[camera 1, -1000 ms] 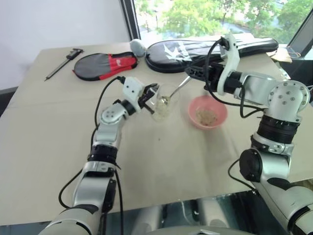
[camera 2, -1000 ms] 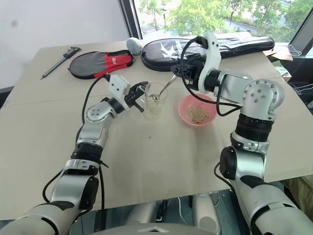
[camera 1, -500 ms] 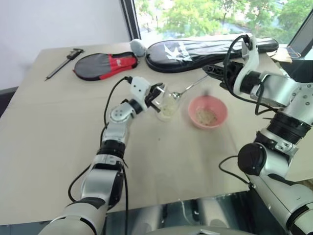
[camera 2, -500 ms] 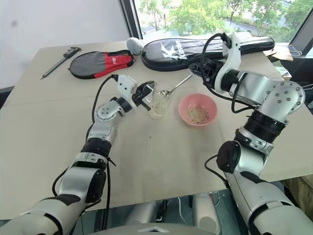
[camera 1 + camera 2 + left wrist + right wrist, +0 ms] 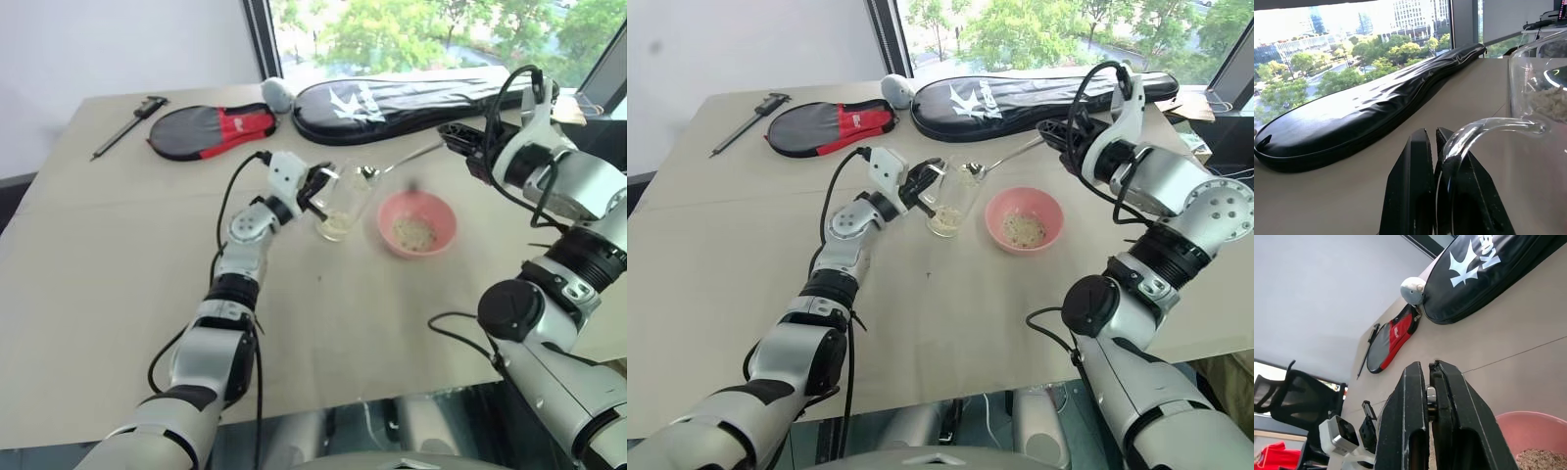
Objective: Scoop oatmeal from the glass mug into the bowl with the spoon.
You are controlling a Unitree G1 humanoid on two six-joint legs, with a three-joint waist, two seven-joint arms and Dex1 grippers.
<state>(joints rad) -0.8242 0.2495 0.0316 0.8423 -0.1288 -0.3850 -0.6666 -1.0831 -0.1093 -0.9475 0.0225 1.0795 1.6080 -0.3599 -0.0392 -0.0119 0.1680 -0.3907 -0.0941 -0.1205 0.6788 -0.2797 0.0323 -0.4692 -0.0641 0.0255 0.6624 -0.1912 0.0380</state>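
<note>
— Start with the grippers. What is each one doing?

— The left gripper [image 5: 1432, 161] has its two black fingers pressed together on the curved clear handle of the glass mug [image 5: 343, 201], pinching it. The mug is tilted, its mouth leaning toward the robot's right, its base on or just above the table [image 5: 98, 294]; I cannot tell which. The right gripper [image 5: 453, 132] is clamped on the end of the spoon [image 5: 1004, 158]; in the right wrist view a bit of metal shows between its closed fingers [image 5: 1405, 426].

— Where does the spoon sit?

— Its slim handle runs from the right gripper across toward the mug, and its oval end is at the mug's rim, above the gap between the mug and the bowl [image 5: 417, 223]. Whether it carries anything I cannot tell.

— And the oatmeal?

— Pale flakes lie in the bottom of the mug [image 5: 942, 221], and a second small heap lies in the middle of the pink bowl [image 5: 1022, 229]. The bowl stands on the table just beside the mug, to its right, not touching it.

— What lies further out?

— Behind them, along the far edge, a long black racket bag [image 5: 411, 96] with white print. To its left a red and black paddle cover [image 5: 209, 128], with a small grey ball [image 5: 276, 94] between the two. At the far left corner, a dark caliper [image 5: 127, 124].
</note>
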